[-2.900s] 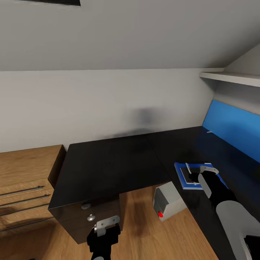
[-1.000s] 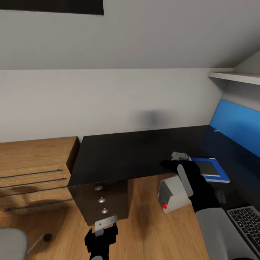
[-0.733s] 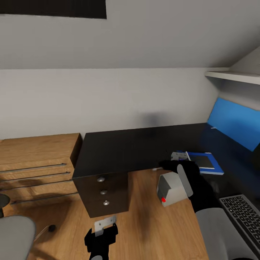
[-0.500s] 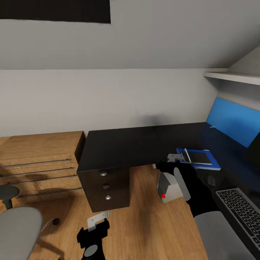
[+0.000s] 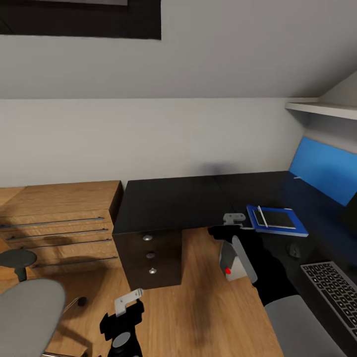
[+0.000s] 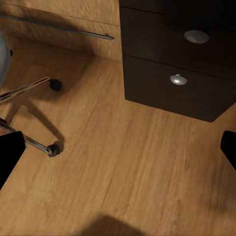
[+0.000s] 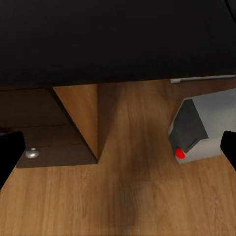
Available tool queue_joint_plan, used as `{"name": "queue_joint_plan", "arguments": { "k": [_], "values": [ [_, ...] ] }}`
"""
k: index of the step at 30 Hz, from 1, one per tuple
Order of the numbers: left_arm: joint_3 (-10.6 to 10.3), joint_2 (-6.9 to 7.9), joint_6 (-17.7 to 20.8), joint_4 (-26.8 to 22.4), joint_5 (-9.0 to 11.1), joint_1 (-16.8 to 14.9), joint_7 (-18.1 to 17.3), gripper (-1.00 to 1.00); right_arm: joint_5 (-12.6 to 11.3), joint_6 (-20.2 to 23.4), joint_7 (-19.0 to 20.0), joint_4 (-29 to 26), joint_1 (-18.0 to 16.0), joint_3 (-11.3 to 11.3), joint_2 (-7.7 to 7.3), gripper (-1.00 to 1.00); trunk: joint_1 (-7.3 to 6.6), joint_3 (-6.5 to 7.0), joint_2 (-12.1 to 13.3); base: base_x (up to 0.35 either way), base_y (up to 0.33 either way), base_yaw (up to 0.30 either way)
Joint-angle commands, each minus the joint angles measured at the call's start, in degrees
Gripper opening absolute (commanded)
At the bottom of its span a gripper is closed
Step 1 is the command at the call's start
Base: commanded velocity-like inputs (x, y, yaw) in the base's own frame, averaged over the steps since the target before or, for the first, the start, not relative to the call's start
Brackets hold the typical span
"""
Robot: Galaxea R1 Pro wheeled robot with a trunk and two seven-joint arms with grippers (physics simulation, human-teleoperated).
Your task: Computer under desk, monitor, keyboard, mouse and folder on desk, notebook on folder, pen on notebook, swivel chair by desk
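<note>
Black desk holds folder/notebook/pen stack – swivel chair lies nearest left gripper, both grippers' jaws spread, empty.

A: What sort of room is this?

B: A home study nook in an attic bedroom; a pale sloped wall leans in over a black L-shaped desk with a blue back panel.

A: What else shows it?

B: A keyboard; a tower PC on the wood floor; a swivel chair; wood drawers.
</note>
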Motion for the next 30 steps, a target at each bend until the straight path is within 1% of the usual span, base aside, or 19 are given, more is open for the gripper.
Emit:
{"name": "queue_joint_plan", "arguments": {
  "k": [1, 4, 5, 6, 7, 8, 9, 12, 14, 15, 18, 19, 23, 24, 25, 28, 29, 30],
  "values": [
    [-0.1, 0.02, 0.3, 0.4, 0.1, -0.1, 0.3, 1.00, -0.6, -0.5, -0.6, 0.1, 0.0, 0.1, 0.01, 1.00, 0.00, -0.05, 0.0, -0.002, 0.000, 0.024],
    [0.2, -0.04, 0.2, 2.1, 0.1, -0.1, 0.3, 1.00, -0.4, -3.2, -0.6, 0.9, 0.2, 0.2, 0.22, 1.00, 0.00, -0.02, 0.0, -0.002, 0.000, 0.016],
    [0.7, -0.11, 0.2, 3.3, 0.0, -0.1, 0.3, 1.00, -0.4, -5.2, -0.6, 1.8, 0.3, 0.3, 0.42, 1.00, 0.00, -0.02, 0.0, -0.001, 0.000, 0.008],
    [1.0, -0.14, 0.2, 3.8, 0.0, -0.1, 0.2, 1.00, -0.4, -6.2, -0.7, 2.2, 0.3, 0.3, 0.53, 1.00, 0.00, -0.01, 0.0, -0.001, 0.000, 0.006],
    [2.3, -0.19, 0.2, 4.8, -0.1, -0.1, 0.2, 1.00, -0.3, -8.9, -0.7, 3.7, 0.7, 0.3, 0.86, 1.00, 0.00, -0.01, 0.0, 0.000, 0.000, 0.003],
    [2.7, -0.20, 0.1, 5.0, -0.1, -0.1, 0.2, 1.00, -0.3, -9.7, -0.7, 4.2, 1.0, 0.4, 0.95, 1.00, 0.00, -0.01, 0.0, 0.000, 0.000, 0.003],
    [3.3, -0.22, 0.1, 5.6, 0.0, -0.1, 0.1, 1.00, -0.2, -11.2, -0.7, 5.0, 2.2, 0.4, 1.08, 1.00, 0.00, -0.01, 0.0, 0.000, 0.000, 0.002],
    [3.8, -0.21, 0.1, 7.2, 0.0, -0.1, -0.1, 1.00, -0.1, -13.7, -0.7, 5.5, 4.9, 0.4, 1.19, 1.00, 0.00, -0.01, 0.0, 0.000, 0.000, 0.001],
    [3.9, -0.22, 0.0, 8.7, 0.1, -0.1, -0.3, 1.00, -0.1, -15.4, -0.8, 5.2, 6.8, 0.4, 1.20, 1.00, 0.00, -0.01, 0.0, 0.000, 0.000, 0.000],
    [3.9, -0.22, 0.0, 10.5, 0.0, -0.1, -0.6, 1.00, 0.0, -16.8, -0.8, 4.3, 8.5, 0.4, 1.21, 1.00, 0.00, -0.01, 0.0, 0.000, 0.000, 0.000],
    [3.9, -0.23, -0.4, 13.3, 0.1, -0.1, -0.9, 1.00, 0.0, -18.1, -0.9, 2.4, 11.2, 0.4, 1.22, 1.00, 0.00, -0.01, 0.0, 0.000, 0.000, 0.000],
    [3.9, -0.25, -1.1, 15.0, 0.1, -0.1, -1.1, 1.00, 0.0, -18.7, -1.1, 1.4, 13.3, 0.4, 1.22, 1.00, 0.00, -0.01, 0.0, 0.000, 0.000, 0.000],
    [3.5, -0.28, -3.3, 17.9, 0.2, -0.1, -1.6, 1.00, 0.0, -19.4, -2.0, -0.1, 17.5, 0.4, 1.22, 1.00, 0.00, -0.01, 0.0, 0.000, 0.000, 0.000],
    [3.1, -0.27, -4.6, 19.1, 0.2, -0.1, -2.1, 1.00, 0.0, -20.1, -2.8, -0.7, 19.3, 0.4, 1.22, 1.00, 0.00, -0.01, 0.0, 0.000, 0.000, 0.000],
    [2.7, -0.25, -5.3, 19.7, 0.2, -0.1, -2.4, 1.00, 0.0, -20.7, -3.2, -0.9, 20.2, 0.4, 1.22, 1.00, 0.00, -0.01, 0.0, 0.000, 0.000, 0.000],
    [1.5, -0.16, -7.0, 21.1, 0.3, -0.1, -3.2, 1.00, 0.0, -23.5, -4.5, -1.3, 23.0, 0.4, 1.22, 1.00, 0.00, -0.01, 0.0, 0.000, 0.000, 0.000],
    [0.7, -0.13, -8.0, 22.0, 0.3, -0.1, -3.6, 1.00, 0.1, -26.0, -5.2, -1.3, 24.9, 0.4, 1.22, 1.00, 0.00, -0.01, 0.0, 0.000, 0.000, 0.000],
    [0.3, -0.14, -8.3, 22.5, 0.3, -0.1, -3.8, 1.00, 0.1, -27.4, -5.5, -1.3, 25.8, 0.4, 1.22, 1.00, 0.00, -0.01, 0.0, 0.000, 0.000, 0.000]
  ]
}}
